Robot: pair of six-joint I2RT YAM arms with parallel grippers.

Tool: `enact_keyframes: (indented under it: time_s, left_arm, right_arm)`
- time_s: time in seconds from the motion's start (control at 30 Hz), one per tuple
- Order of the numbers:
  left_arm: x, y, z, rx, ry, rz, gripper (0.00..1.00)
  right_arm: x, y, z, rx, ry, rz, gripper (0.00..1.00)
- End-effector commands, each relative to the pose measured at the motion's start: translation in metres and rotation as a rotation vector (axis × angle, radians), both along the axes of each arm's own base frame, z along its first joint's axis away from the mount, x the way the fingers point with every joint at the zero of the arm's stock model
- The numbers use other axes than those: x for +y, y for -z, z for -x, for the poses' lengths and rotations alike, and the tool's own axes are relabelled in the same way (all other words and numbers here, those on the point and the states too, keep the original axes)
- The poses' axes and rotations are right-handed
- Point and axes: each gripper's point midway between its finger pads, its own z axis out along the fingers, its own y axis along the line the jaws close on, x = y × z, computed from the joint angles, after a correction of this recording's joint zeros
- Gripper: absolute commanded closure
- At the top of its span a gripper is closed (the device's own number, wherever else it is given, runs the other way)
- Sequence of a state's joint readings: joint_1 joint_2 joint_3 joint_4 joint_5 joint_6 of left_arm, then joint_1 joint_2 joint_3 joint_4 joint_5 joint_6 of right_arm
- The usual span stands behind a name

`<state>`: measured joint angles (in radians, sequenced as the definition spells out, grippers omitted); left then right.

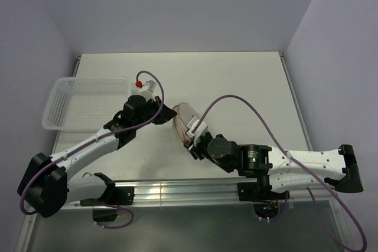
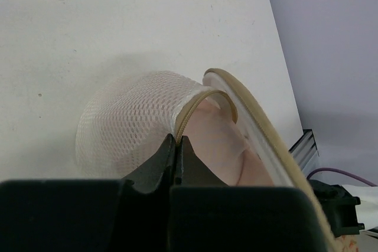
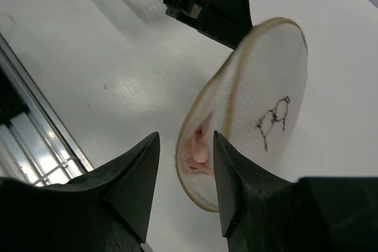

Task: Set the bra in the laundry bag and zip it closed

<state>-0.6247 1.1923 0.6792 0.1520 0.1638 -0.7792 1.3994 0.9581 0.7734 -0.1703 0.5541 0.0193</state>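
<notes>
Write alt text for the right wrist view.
A round white mesh laundry bag stands on edge, partly open, with the pink bra showing inside. The open right gripper is near its lower rim; the left gripper is at its top edge.

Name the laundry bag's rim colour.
The laundry bag rim is tan-beige; left wrist view shows it best.

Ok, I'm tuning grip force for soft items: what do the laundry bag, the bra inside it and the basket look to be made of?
The laundry bag: white translucent mesh with visible honeycomb holes and a tan, fabric-like rim. The bra: smooth pale pink fabric, matte and softly creased. The basket: white perforated plastic, probably rigid.
</notes>
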Motion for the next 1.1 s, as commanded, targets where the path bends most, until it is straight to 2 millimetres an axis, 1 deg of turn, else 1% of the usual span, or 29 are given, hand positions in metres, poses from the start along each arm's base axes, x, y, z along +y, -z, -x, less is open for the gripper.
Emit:
enact_keyframes:
  time_s: [0.0, 0.03, 0.07, 0.1, 0.2, 0.23, 0.27, 0.3, 0.33, 0.37, 0.43, 0.47, 0.5, 0.53, 0.57, 0.6, 0.63, 0.67, 0.7, 0.73, 0.77, 0.8, 0.83, 0.87, 0.9, 0.93, 0.97, 1.0, 1.07]
  left_arm:
    - [-0.005, -0.026, -0.009, -0.07, 0.012, 0.03, 1.0]
    - [-0.006, -0.025, -0.008, -0.067, 0.016, 0.032, 1.0]
    - [-0.007, -0.025, -0.009, -0.065, 0.02, 0.032, 1.0]
    - [-0.007, -0.023, -0.008, -0.057, 0.026, 0.024, 1.0]
    - [-0.005, -0.02, -0.005, -0.05, 0.026, 0.027, 1.0]
    - [-0.006, -0.022, -0.004, -0.057, 0.029, 0.037, 1.0]
    - [-0.006, -0.022, -0.002, -0.053, 0.036, 0.039, 1.0]
    - [-0.005, -0.023, -0.001, -0.058, 0.04, 0.033, 1.0]
    - [-0.003, -0.024, 0.0, -0.062, 0.037, 0.03, 1.0]
    - [-0.001, -0.021, 0.0, -0.059, 0.028, 0.026, 1.0]
    - [0.001, -0.021, 0.002, -0.061, 0.02, 0.025, 1.0]
    - [0.001, -0.02, 0.002, -0.06, 0.022, 0.022, 1.0]
    - [0.0, -0.019, 0.003, -0.057, 0.031, 0.02, 1.0]
    - [0.0, -0.018, 0.003, -0.058, 0.034, 0.021, 1.0]
    - [-0.001, -0.017, 0.004, -0.052, 0.034, 0.027, 1.0]
    - [-0.002, -0.017, 0.006, -0.052, 0.046, 0.036, 1.0]
    - [-0.002, -0.017, 0.006, -0.052, 0.046, 0.037, 1.0]
    - [-0.002, -0.015, 0.006, -0.05, 0.047, 0.028, 1.0]
    - [-0.001, -0.015, 0.005, -0.051, 0.044, 0.027, 1.0]
    - [0.0, -0.016, 0.006, -0.055, 0.042, 0.029, 1.0]
    - [0.0, -0.015, 0.008, -0.053, 0.045, 0.036, 1.0]
    - [0.0, -0.016, 0.008, -0.054, 0.043, 0.039, 1.0]
    - [0.001, -0.018, 0.008, -0.062, 0.042, 0.04, 1.0]
    - [0.002, -0.018, 0.008, -0.064, 0.041, 0.033, 1.0]
    - [0.002, -0.018, 0.009, -0.067, 0.042, 0.033, 1.0]
    - [0.002, -0.017, 0.009, -0.064, 0.041, 0.035, 1.0]
    - [0.002, -0.018, 0.01, -0.067, 0.042, 0.037, 1.0]
    - [0.002, -0.016, 0.01, -0.063, 0.045, 0.03, 1.0]
    - [0.001, -0.019, 0.009, -0.073, 0.051, 0.028, 1.0]
  right_arm:
    - [0.018, -0.022, 0.009, 0.016, -0.073, -0.071, 0.51]
    - [0.022, -0.014, 0.009, 0.028, -0.085, -0.042, 0.51]
    - [0.02, -0.01, 0.006, 0.032, -0.062, -0.034, 0.51]
    - [0.015, -0.01, -0.006, 0.044, -0.004, -0.053, 0.51]
    - [0.001, -0.022, -0.027, 0.046, 0.085, -0.113, 0.51]
    - [-0.001, -0.028, -0.029, 0.046, 0.077, -0.137, 0.51]
    - [0.004, -0.029, -0.027, 0.067, 0.031, -0.153, 0.51]
    - [0.003, -0.029, -0.033, 0.072, 0.045, -0.161, 0.52]
    - [0.001, -0.03, -0.041, 0.067, 0.081, -0.151, 0.55]
    - [-0.003, -0.031, -0.045, 0.061, 0.115, -0.15, 0.59]
    - [-0.009, -0.045, -0.048, 0.044, 0.135, -0.19, 0.57]
    - [-0.011, -0.054, -0.048, 0.053, 0.135, -0.23, 0.51]
    - [-0.01, -0.067, -0.043, 0.068, 0.093, -0.281, 0.44]
    - [-0.017, -0.079, -0.051, 0.066, 0.116, -0.313, 0.34]
    - [-0.02, -0.082, -0.056, 0.077, 0.136, -0.327, 0.16]
    - [-0.027, -0.081, -0.067, 0.1, 0.192, -0.311, 0.13]
    - [-0.028, -0.077, -0.073, 0.108, 0.214, -0.286, 0.13]
    - [-0.026, -0.074, -0.078, 0.121, 0.223, -0.274, 0.13]
    - [-0.017, -0.068, -0.085, 0.141, 0.223, -0.244, 0.14]
    - [-0.016, -0.061, -0.089, 0.148, 0.237, -0.214, 0.15]
    - [-0.016, -0.059, -0.095, 0.141, 0.259, -0.198, 0.16]
    - [-0.013, -0.056, -0.102, 0.142, 0.276, -0.179, 0.18]
    - [-0.01, -0.055, -0.106, 0.15, 0.272, -0.177, 0.2]
    - [-0.012, -0.055, -0.114, 0.159, 0.281, -0.181, 0.25]
    - [-0.005, -0.054, -0.12, 0.174, 0.267, -0.177, 0.27]
    - [0.0, -0.048, -0.119, 0.205, 0.243, -0.156, 0.28]
    - [0.002, -0.048, -0.12, 0.211, 0.239, -0.148, 0.29]
    - [0.007, -0.044, -0.123, 0.224, 0.231, -0.132, 0.29]
    - [0.016, -0.038, -0.121, 0.256, 0.19, -0.129, 0.29]
